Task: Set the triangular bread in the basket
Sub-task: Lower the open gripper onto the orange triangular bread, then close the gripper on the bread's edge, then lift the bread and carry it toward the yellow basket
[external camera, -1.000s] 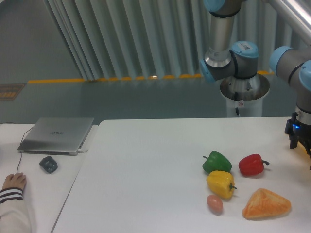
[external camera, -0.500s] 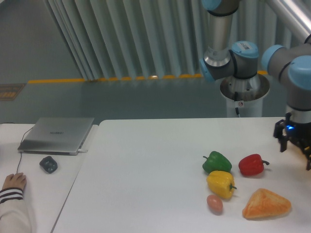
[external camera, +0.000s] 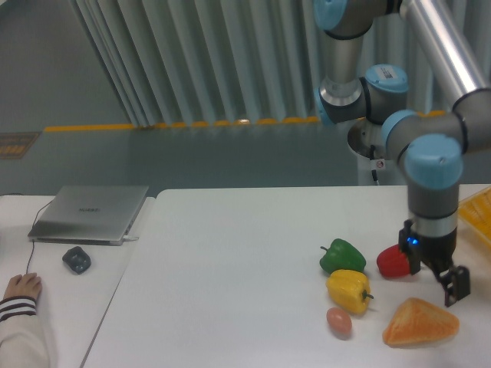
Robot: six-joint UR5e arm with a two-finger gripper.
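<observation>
Lying at the table's near right edge: triangular bread (external camera: 420,323), untouched. Hovering well above it, fingers spread apart and holding nothing: gripper (external camera: 435,277). Sitting behind: red pepper (external camera: 394,261), partly hidden. Peeking in farther right: basket (external camera: 477,219).

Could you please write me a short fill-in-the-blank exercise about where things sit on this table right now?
1. The gripper hangs well above the ____ bread.
2. The arm partly hides the ____ pepper.
3. The egg-shaped thing lies just below the ____ pepper.
4. The basket shows at the picture's ____ edge.

Missing words: triangular; red; yellow; right
</observation>
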